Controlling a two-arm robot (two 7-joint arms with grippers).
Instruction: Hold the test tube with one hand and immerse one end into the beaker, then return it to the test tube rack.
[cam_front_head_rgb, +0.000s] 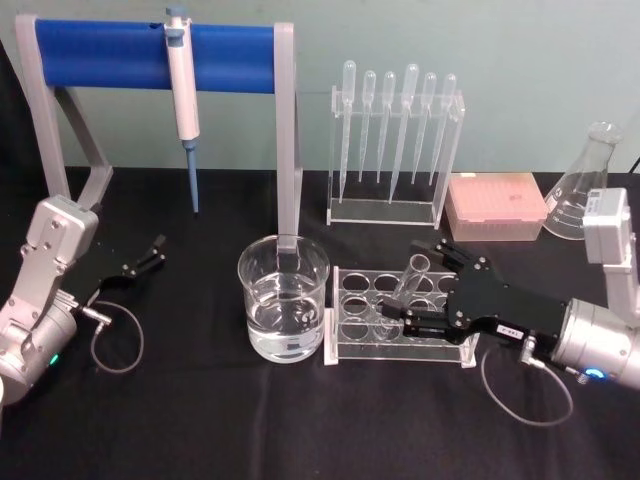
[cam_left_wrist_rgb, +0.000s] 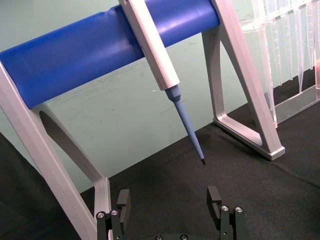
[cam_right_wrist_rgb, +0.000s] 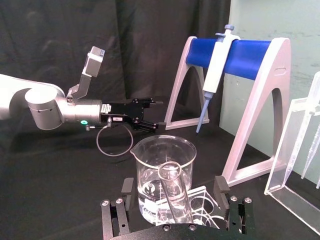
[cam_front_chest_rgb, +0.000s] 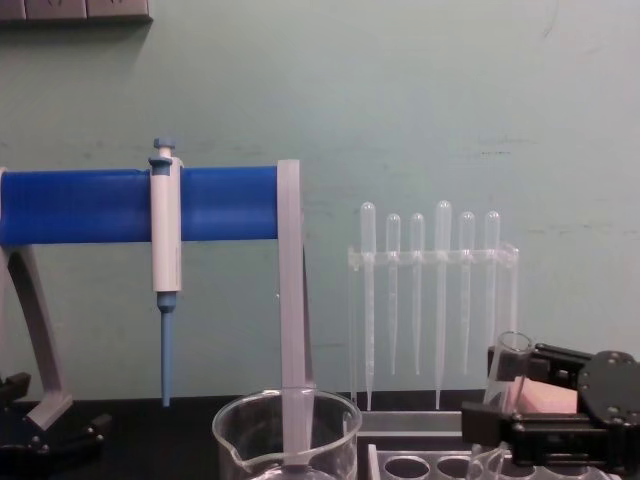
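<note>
Low on the right of the head view, the right gripper (cam_front_head_rgb: 412, 288) lies flat over the tube rack (cam_front_head_rgb: 338, 318), its black fingers spread to either side of the test tube (cam_right_wrist_rgb: 174, 192) without touching the glass. The tube sits in one of the rack's holes, leaning with its open rim towards the upper right, so nothing has been lifted yet.

That lean is what I'd worry about. If the fingers close off-centre, the tube could skid along the pads or lever against the hole's edge, and the light rack might drag or tip with it. Too hard a squeeze on thin glass is another hazard, I reckon.

Just left of the rack, at the frame's centre, stands the beaker (cam_front_head_rgb: 262, 340), partly filled with clear liquid. It sits so close that a tube carried across too low would likely clip its rim, and a knock might slop the liquid onto the black table (cam_front_head_rgb: 300, 430).

At mid-left the left gripper (cam_front_head_rgb: 155, 253) rests on the cloth, fingers apart, holding nothing, well clear of the work.

Directly behind the beaker rises a grey leg (cam_front_head_rgb: 290, 150) of the blue-barred stand, crowding a dip from the far side. The pipettor (cam_front_head_rgb: 182, 90) hangs from the bar, upper left. Farther right stand the pipettes (cam_front_head_rgb: 395, 130), a pink box (cam_front_head_rgb: 497, 205) and a flask (cam_front_head_rgb: 585, 185)
</note>
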